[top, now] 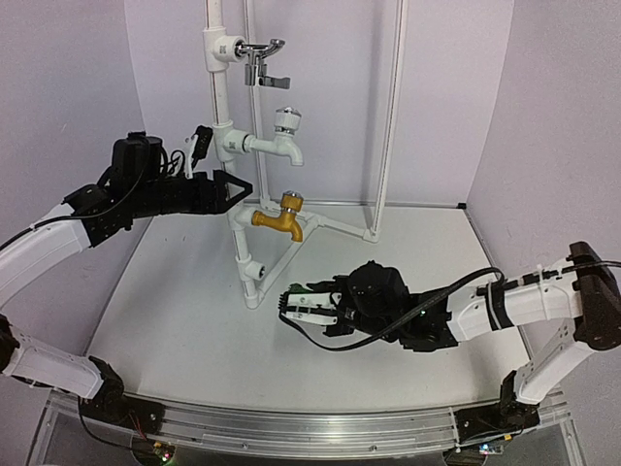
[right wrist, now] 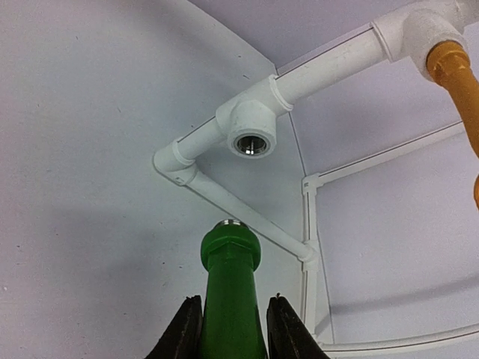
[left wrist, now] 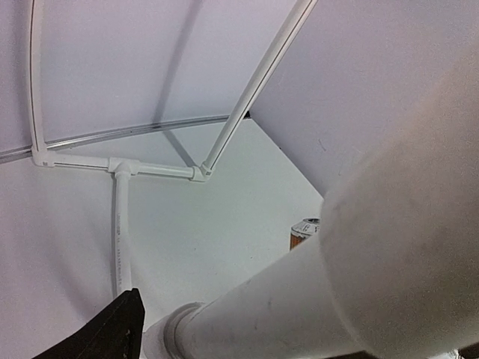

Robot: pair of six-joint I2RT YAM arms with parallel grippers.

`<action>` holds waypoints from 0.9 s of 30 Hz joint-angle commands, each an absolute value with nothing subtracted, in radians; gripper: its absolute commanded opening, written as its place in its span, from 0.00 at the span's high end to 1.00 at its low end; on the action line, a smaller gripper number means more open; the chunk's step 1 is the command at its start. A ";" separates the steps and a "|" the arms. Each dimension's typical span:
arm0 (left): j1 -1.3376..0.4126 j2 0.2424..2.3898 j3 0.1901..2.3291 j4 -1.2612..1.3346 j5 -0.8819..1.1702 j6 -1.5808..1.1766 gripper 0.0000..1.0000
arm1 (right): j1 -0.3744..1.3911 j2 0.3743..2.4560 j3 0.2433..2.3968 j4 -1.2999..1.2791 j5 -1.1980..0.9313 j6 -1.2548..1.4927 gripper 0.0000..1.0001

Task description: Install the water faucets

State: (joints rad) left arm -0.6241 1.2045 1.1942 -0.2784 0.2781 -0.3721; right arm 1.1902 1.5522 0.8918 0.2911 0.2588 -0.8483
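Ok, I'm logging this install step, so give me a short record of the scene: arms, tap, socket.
right gripper: shut on green tap
green tap: threaded end aimed at socket, not yet in
socket: empty, low on pipe stand
left gripper: at the stand beside brass tap; grip unclear
also fitted: white tap, chrome tap

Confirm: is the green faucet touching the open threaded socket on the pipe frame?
Apart. Right wrist view: the green faucet ends short of the socket, with bare table showing between them.
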 commanded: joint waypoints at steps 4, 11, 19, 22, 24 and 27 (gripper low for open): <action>-0.609 1.240 1.263 -0.233 0.279 -0.340 0.22 | 1.187 1.614 0.909 0.576 0.350 -1.114 1.00; -0.588 1.274 1.266 -0.226 0.293 -0.345 0.22 | 1.186 1.770 0.934 0.846 0.382 -1.279 1.00; -0.582 1.282 1.251 -0.198 0.312 -0.303 0.37 | 1.178 1.746 0.858 0.865 0.225 -1.311 1.00; -0.578 1.278 1.247 -0.199 0.322 -0.281 0.47 | 1.168 1.741 0.900 0.771 0.206 -1.302 1.00; -0.575 1.272 1.244 -0.200 0.332 -0.271 0.54 | 1.153 1.743 0.902 0.767 0.176 -1.319 1.00; -0.571 1.266 1.245 -0.212 0.348 -0.258 0.63 | 1.130 1.765 0.907 0.790 0.152 -1.341 1.00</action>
